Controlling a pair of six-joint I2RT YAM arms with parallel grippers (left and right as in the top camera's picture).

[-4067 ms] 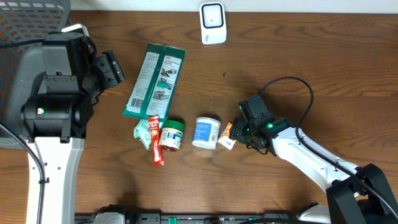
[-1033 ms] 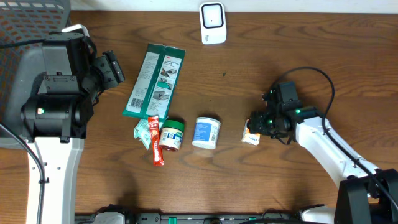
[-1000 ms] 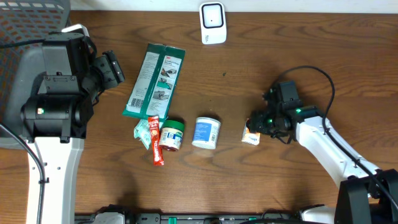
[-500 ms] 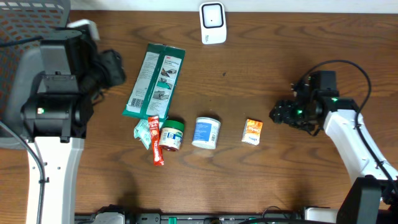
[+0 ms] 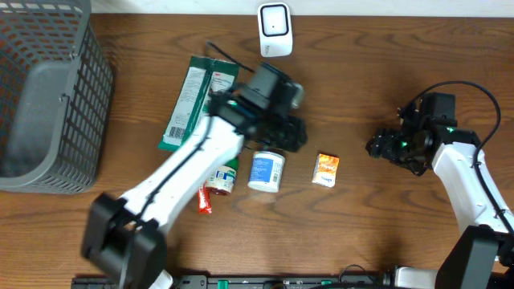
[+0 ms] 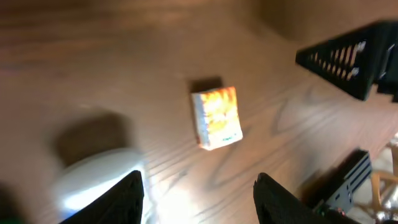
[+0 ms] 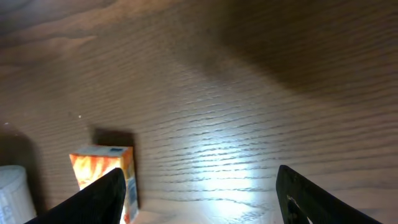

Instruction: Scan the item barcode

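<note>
A small orange box (image 5: 326, 170) lies flat on the wooden table, right of centre, with nothing touching it. My left gripper (image 5: 294, 133) hovers up and left of it, open and empty; in the left wrist view the orange box (image 6: 216, 117) lies ahead of the left gripper (image 6: 202, 202). My right gripper (image 5: 381, 147) is to the right of the box, apart from it, open and empty. In the right wrist view the box (image 7: 102, 169) stands just beyond the left fingertip (image 7: 102, 196) of the right gripper (image 7: 202, 199). The white scanner (image 5: 275, 30) stands at the table's far edge.
A white jar (image 5: 267, 171) lies left of the orange box, with a red and green jar (image 5: 221, 178) and a red tube (image 5: 202, 201) beyond it. A long green package (image 5: 197, 103) lies under my left arm. A grey basket (image 5: 48, 104) fills the left side.
The right gripper has let go of the orange box and drawn back to the right. The left arm has swung from the far left to the table's centre, uncovering the basket.
</note>
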